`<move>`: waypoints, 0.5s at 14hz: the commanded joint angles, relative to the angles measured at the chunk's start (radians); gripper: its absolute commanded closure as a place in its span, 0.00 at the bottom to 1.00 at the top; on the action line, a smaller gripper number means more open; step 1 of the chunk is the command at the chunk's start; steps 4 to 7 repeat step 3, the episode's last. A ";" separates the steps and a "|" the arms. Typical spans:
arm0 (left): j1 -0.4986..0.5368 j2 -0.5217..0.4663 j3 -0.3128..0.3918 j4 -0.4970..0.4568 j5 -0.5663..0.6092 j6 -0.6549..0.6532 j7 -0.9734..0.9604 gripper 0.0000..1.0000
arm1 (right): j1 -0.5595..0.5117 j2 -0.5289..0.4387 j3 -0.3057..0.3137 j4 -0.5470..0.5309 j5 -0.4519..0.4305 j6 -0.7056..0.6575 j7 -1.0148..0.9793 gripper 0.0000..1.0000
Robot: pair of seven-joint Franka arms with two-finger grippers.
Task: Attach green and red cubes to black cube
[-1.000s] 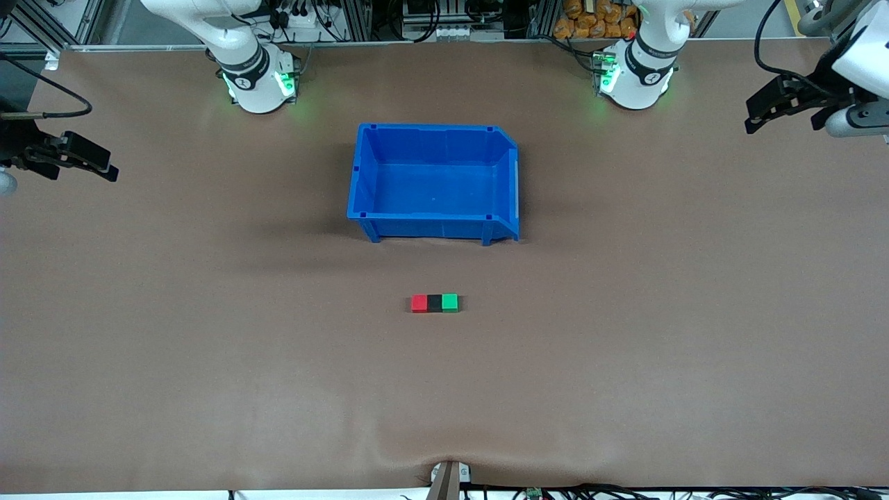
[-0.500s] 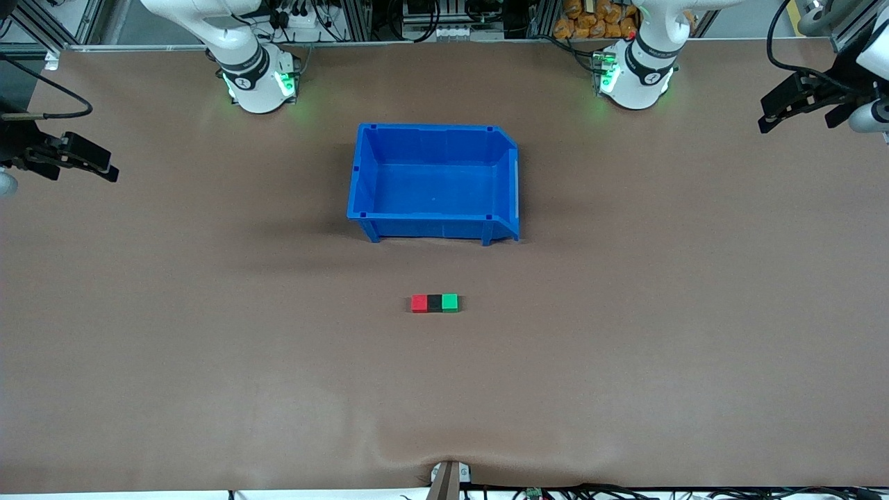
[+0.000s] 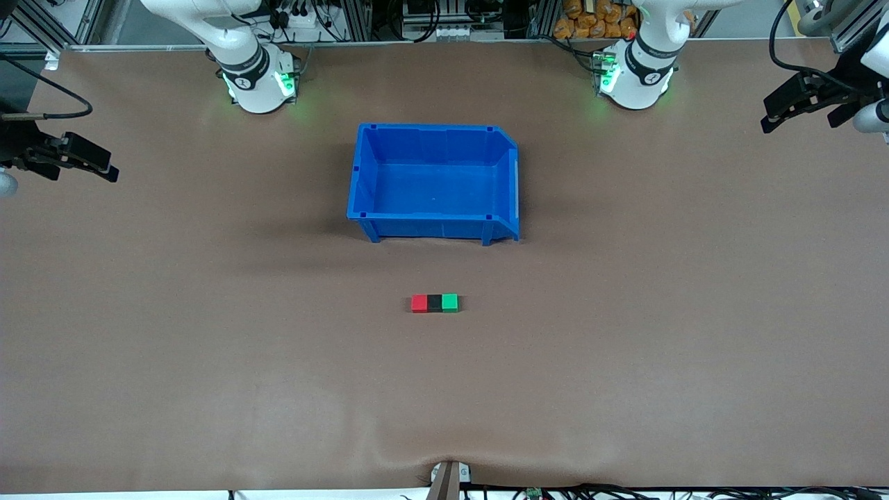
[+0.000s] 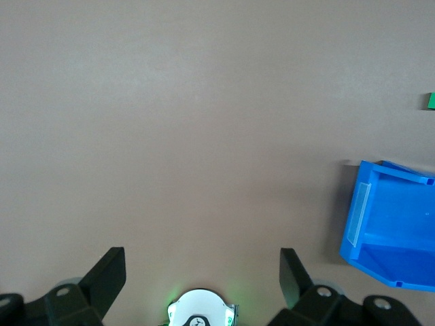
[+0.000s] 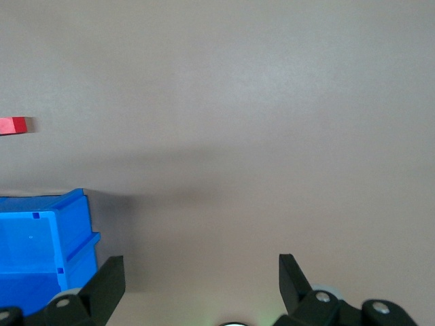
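The red cube (image 3: 419, 303), black cube (image 3: 434, 303) and green cube (image 3: 450, 302) lie in one touching row on the table, the black one in the middle, nearer the front camera than the blue bin (image 3: 361, 173). The green cube's edge shows in the left wrist view (image 4: 429, 100). The red cube shows in the right wrist view (image 5: 13, 125). My left gripper (image 3: 771, 114) is open and empty, up high at the left arm's end of the table. My right gripper (image 3: 104, 167) is open and empty, up high at the right arm's end.
The blue bin stands empty mid-table between the two arm bases; it also shows in the left wrist view (image 4: 360, 217) and the right wrist view (image 5: 75, 231). The left arm's base (image 3: 635, 73) and the right arm's base (image 3: 257, 80) stand along the table's edge.
My left gripper has risen and drawn outward toward its end of the table. My right arm and the cubes have not moved.
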 commanded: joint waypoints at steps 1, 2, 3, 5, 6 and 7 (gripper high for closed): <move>0.010 0.006 -0.002 0.023 -0.008 -0.021 0.004 0.00 | -0.009 -0.005 0.003 0.001 -0.006 0.002 0.016 0.00; 0.010 0.006 -0.002 0.023 -0.008 -0.023 0.004 0.00 | -0.011 -0.005 0.003 0.002 -0.006 0.002 0.016 0.00; 0.010 0.005 -0.002 0.023 -0.008 -0.024 0.004 0.00 | -0.011 -0.005 0.002 0.002 -0.003 0.002 0.016 0.00; 0.010 0.005 -0.002 0.023 -0.008 -0.024 0.004 0.00 | -0.011 -0.005 0.002 0.002 -0.003 0.002 0.016 0.00; 0.010 0.005 -0.002 0.023 -0.008 -0.024 0.004 0.00 | -0.011 -0.005 0.002 0.002 -0.003 0.002 0.016 0.00; 0.010 0.005 -0.002 0.023 -0.008 -0.024 0.004 0.00 | -0.011 -0.005 0.002 0.002 -0.003 0.002 0.016 0.00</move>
